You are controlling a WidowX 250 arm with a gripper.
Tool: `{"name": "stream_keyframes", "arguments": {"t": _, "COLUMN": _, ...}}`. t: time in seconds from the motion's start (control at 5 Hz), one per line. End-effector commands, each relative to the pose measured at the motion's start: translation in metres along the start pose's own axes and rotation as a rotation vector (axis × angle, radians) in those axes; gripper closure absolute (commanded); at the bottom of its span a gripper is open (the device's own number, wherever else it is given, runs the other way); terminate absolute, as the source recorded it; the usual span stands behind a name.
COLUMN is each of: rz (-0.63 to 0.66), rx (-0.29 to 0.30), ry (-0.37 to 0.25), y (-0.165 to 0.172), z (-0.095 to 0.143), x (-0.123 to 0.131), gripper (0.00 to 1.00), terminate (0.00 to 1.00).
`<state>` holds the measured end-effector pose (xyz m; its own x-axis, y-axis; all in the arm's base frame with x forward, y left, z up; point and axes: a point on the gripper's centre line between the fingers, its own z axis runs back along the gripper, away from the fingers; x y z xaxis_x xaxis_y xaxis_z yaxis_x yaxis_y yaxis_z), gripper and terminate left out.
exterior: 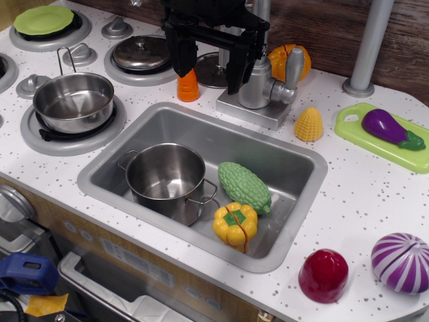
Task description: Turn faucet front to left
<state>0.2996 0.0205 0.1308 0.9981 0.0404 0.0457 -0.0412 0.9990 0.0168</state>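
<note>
While spread, hand point(210, 70) beside faucet point(258, 87)

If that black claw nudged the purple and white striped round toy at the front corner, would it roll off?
It could well roll: the purple and white striped toy seems to be a whole round one on the speckled white counter. It looks like hollow plastic, so likely light and easily shoved. It lies close to the front edge, so a hard push might send it off.

A pot point(166, 178), gourd point(244, 186) and pepper point(235, 225) lie in the sink point(295, 194); the faucet point(265, 90) stands behind it, corn point(308, 125) to the faucet's right, toward the counter's point(355, 194) back edge.
</note>
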Motion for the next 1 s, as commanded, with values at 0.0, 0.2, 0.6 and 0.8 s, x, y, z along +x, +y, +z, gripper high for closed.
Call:
{"name": "stream_keyframes", "arguments": {"t": 0.0, "rz": 0.000, "rx": 0.000, "ry": 0.000, "y": 0.000, "z": 0.000, "x": 0.000, "gripper": 0.00, "terminate": 0.00}}
{"name": "stream_keyframes", "arguments": {"t": 0.2, "rz": 0.037, "rx": 0.012, "ry": -0.077, "y": -0.016, "z": 0.006, "x": 0.003, "gripper": 0.00, "terminate": 0.00}}
{"name": "stream_keyframes", "arguments": {"t": 0.6, "rz": 0.051, "rx": 0.019, "ry": -0.264, "y": -0.041, "z": 0.014, "x": 0.019, "gripper": 0.00, "terminate": 0.00}}
{"name": "stream_keyframes", "arguments": {"t": 0.8, "rz": 0.040, "rx": 0.019, "ry": -0.321, "y": -0.049, "z": 0.015, "x": 0.033, "gripper": 0.00, "terminate": 0.00}}
